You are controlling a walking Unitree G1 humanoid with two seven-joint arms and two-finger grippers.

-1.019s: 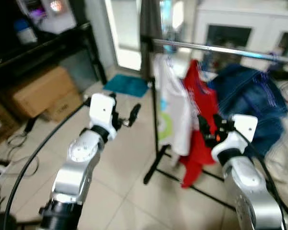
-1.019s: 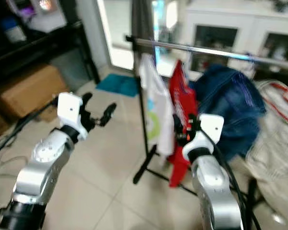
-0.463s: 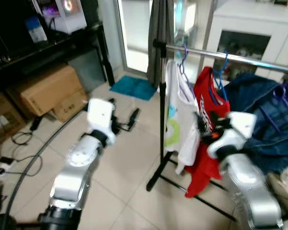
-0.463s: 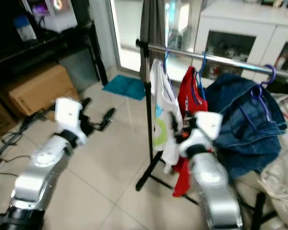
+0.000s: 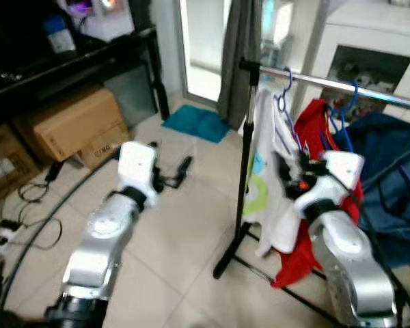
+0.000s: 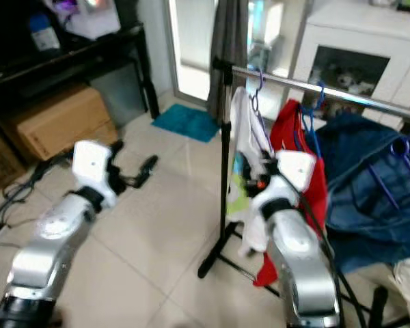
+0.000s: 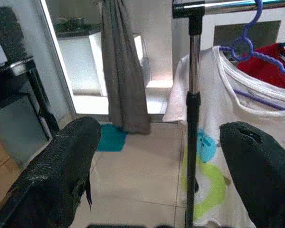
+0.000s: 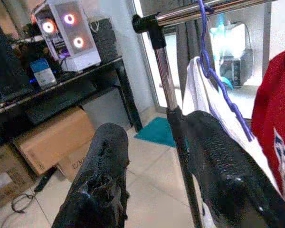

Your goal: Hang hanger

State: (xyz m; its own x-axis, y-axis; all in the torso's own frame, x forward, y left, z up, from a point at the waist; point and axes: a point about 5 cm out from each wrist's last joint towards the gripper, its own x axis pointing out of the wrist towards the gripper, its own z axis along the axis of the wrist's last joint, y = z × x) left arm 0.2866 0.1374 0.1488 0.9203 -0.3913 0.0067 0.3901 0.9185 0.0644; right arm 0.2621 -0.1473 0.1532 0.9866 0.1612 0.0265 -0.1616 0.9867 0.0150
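Though blurred in the head views, shows the purple hanger [image 8: 218,83] hooked over the rail [image 5: 314,80] just beside the end post [image 7: 194,123], carrying a white T-shirt [image 5: 266,184]. Looks already hung, so reads as a task done or very nearly so.

Finds the right gripper [image 8: 154,126] close in front of that shirt, fingers spread wide with the post between them in the wrist view, gripping nothing. Finds the left gripper [image 7: 161,128] out over the floor tiles, well apart from the rack, fingers equally wide and empty.

Against a second ago, places the whole rack larger and sharper in the head views: a camera shift, not a move of the rack. Places the right gripper before the white shirt now, where it was before the red shirt [image 6: 285,130] earlier. Suggests a release already made, with checking or backing off as what remains.

Further along the rail, takes in a blue hanger [image 5: 342,113] with the red shirt, then a denim garment [image 6: 369,184].

As for writing, offers little: a green ring and blue patch on the white shirt, pale print on the red one, dark marks on a cardboard box [image 5: 72,130], none legible; no brand readable on the lit computer case [image 8: 69,28]
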